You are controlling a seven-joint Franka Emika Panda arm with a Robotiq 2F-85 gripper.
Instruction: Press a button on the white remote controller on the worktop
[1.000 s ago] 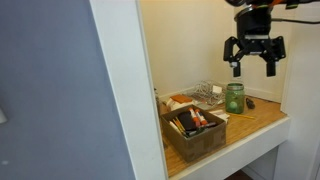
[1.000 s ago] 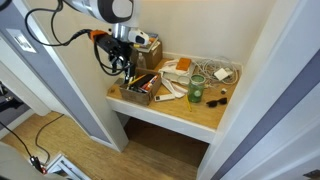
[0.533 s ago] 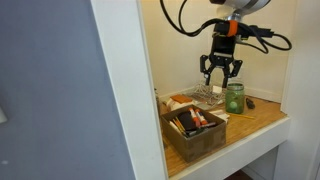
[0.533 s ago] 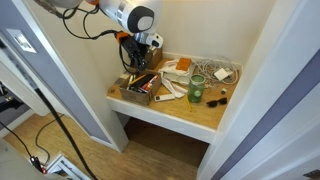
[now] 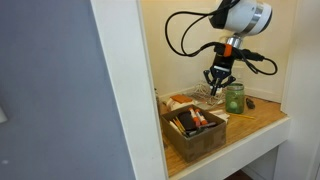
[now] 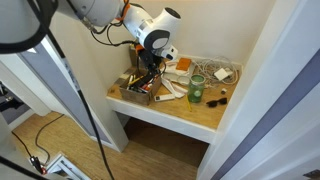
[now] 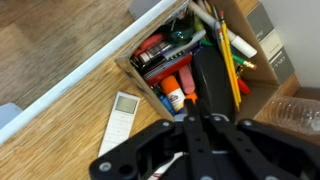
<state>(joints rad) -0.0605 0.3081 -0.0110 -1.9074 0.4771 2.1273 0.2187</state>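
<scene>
The white remote controller (image 7: 124, 116) lies flat on the wooden worktop (image 7: 55, 135), beside the brown box (image 7: 262, 95) and near the white front edge. In an exterior view the remote controller (image 6: 170, 92) shows as a small white slab between the box (image 6: 139, 90) and the green jar (image 6: 197, 90). My gripper (image 7: 195, 116) hangs over the box of pens and glue, with its black fingers pressed together and nothing between them. In both exterior views the gripper (image 5: 218, 79) (image 6: 150, 70) points down, above the box's far end.
A green glass jar (image 5: 234, 97) stands well off to the right of the gripper. A tangle of white cables (image 5: 205, 93) and clutter fill the back of the shelf. A small dark lump (image 5: 250, 102) lies past the jar. White walls close in on both sides of the worktop (image 5: 262, 121).
The arm has come down and across to a spot over the box. Its jaws, wide open a second ago, have closed.
</scene>
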